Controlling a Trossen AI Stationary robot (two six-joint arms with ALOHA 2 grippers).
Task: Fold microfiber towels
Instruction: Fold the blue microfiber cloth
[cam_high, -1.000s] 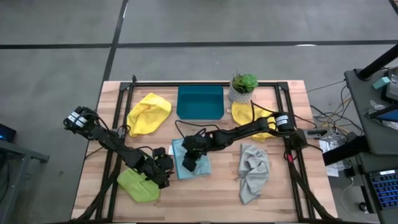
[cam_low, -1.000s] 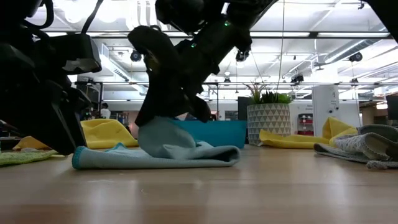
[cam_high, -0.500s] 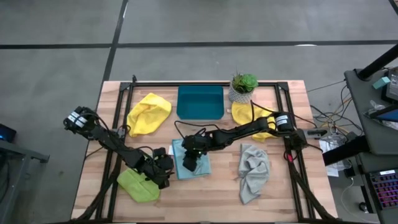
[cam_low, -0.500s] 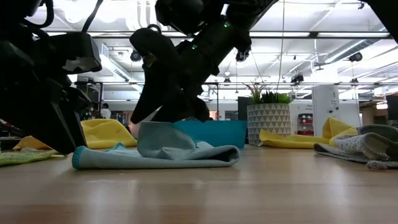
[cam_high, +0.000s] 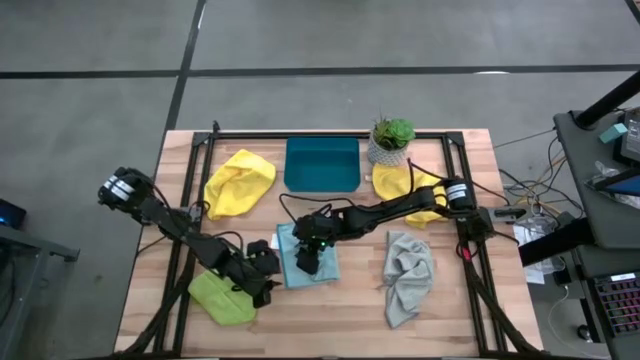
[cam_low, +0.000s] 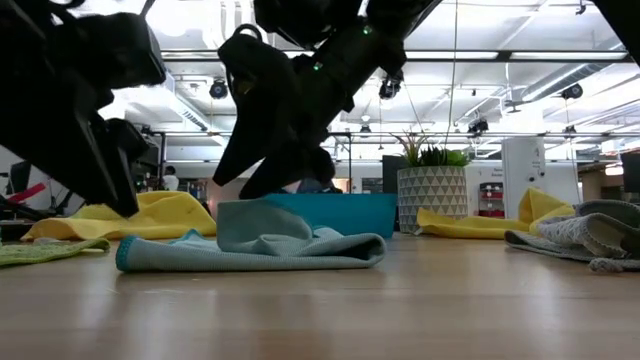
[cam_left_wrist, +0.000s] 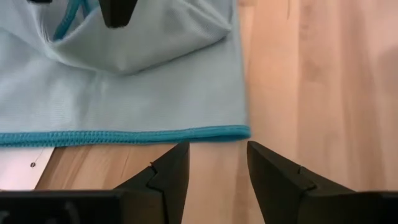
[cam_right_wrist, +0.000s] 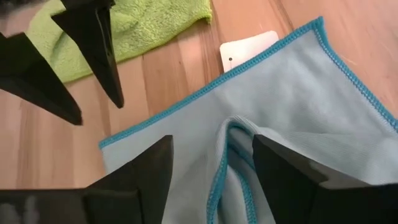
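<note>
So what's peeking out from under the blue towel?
A white tag sticks out from under the light blue towel edge, lying on the wooden table. The rest beneath the towel is covered.

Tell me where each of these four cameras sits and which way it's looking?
High view: above the table, facing straight down; both arms show, the left hand and right hand at the light blue towel.
Low view: at tabletop height, looking level across; arms drop in from above.
Left wrist view: on the left arm, facing the towel's hem past its own open fingers.
Right wrist view: on the right arm, over the towel's raised fold; own open fingers show.
All four views share the blue towel.
</note>
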